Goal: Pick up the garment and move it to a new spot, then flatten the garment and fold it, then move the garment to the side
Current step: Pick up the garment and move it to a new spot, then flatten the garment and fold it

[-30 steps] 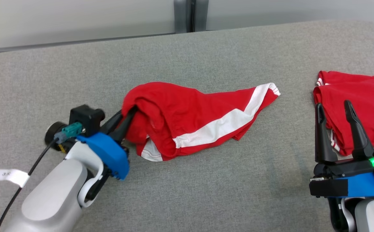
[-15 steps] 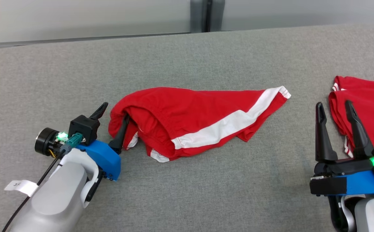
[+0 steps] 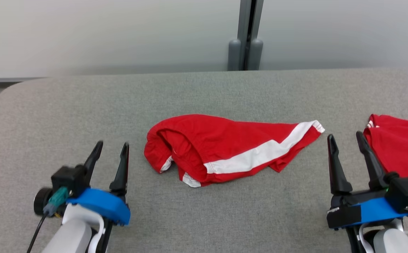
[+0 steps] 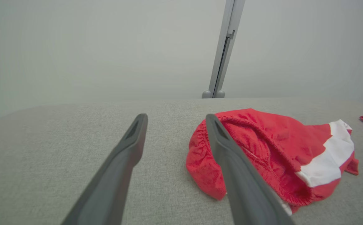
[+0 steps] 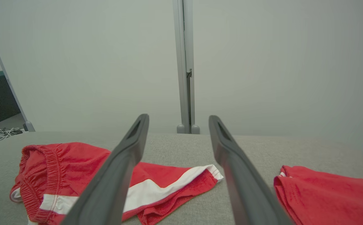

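The garment [image 3: 225, 149] is a pair of red shorts with a white side stripe, lying crumpled in the middle of the grey table [image 3: 204, 91]. In the left wrist view the garment [image 4: 272, 150] lies to the right of the fingers. In the right wrist view the garment [image 5: 66, 168] lies to the left. My left gripper [image 3: 112, 149] stands open at the lower left, clear of the cloth's waistband end. My right gripper [image 3: 345, 138] stands open at the lower right, between the shorts and a second red garment. Neither gripper holds anything.
A second red garment [image 3: 400, 147] lies folded at the table's right edge, also seen as the red garment [image 5: 325, 193] in the right wrist view. Behind the table's far edge rises a pale wall with a grey post [image 3: 247, 35]. The table's rounded left corner [image 3: 4, 95] is close.
My left gripper opened, let go of the shorts' waistband end and drew back toward me. The shorts stayed crumpled on the table. The head camera tilted up, shifting the whole picture.
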You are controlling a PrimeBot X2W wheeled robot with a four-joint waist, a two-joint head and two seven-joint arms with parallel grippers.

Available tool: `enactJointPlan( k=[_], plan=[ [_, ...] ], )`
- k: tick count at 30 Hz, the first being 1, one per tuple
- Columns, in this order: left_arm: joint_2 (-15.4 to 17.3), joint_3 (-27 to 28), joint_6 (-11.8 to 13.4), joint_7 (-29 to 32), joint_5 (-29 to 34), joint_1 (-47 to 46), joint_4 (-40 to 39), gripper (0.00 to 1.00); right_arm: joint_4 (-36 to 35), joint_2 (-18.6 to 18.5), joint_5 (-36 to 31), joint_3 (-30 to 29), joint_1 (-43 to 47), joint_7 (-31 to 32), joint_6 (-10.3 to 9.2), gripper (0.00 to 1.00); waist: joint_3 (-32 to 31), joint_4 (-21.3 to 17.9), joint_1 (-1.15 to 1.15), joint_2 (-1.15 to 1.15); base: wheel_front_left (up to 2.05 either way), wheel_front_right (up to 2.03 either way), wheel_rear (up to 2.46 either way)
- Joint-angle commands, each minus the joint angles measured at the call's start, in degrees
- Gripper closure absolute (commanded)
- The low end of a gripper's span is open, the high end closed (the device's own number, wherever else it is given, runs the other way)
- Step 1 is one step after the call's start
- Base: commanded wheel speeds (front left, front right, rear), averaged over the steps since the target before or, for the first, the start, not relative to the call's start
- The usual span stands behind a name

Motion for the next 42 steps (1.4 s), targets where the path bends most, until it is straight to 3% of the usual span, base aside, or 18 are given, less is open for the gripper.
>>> enactJointPlan(
  k=[1, 7, 16, 28, 42],
  plan=[
    [-0.31, 1.36, 0.78, -0.24, 0.46, 2.45, -1.25, 0.0, 0.74, -0.1, 0.08, 0.17, 1.03, -0.28, 0.01, 0.0, -1.35, -0.17, 0.0, 0.0, 0.0, 0.0, 0.0],
    [-1.44, 6.12, 3.24, -0.24, 3.11, 12.04, -6.9, 0.0, 3.44, -0.08, 0.86, 1.57, 3.47, -1.13, 0.01, 0.0, -4.79, 0.93, 0.0, 0.0, 0.0, 0.0, 0.0],
    [-5.85, 11.34, 5.62, -0.26, 5.42, 20.51, -14.4, 0.0, 8.14, -0.12, 2.15, 3.83, 6.78, -2.24, 0.01, 0.0, -6.79, 1.95, 0.0, 0.0, 0.0, 0.0, 0.0],
    [-7.37, 13.05, 4.63, -0.25, 7.68, 23.62, -15.69, 0.0, 14.28, -0.11, 2.05, 3.21, 5.56, -2.69, 0.01, 0.0, -7.3, 1.84, 0.0, 0.0, 0.0, 0.0, 0.0],
    [-7.36, 12.39, 4.01, -0.26, 7.58, 22.56, -13.45, 0.0, 14.46, -0.11, 1.4, 2.75, 4.78, -2.69, 0.01, 0.0, -7.1, 1.92, 0.0, 0.0, 0.0, 0.0, 0.0]
  ],
)
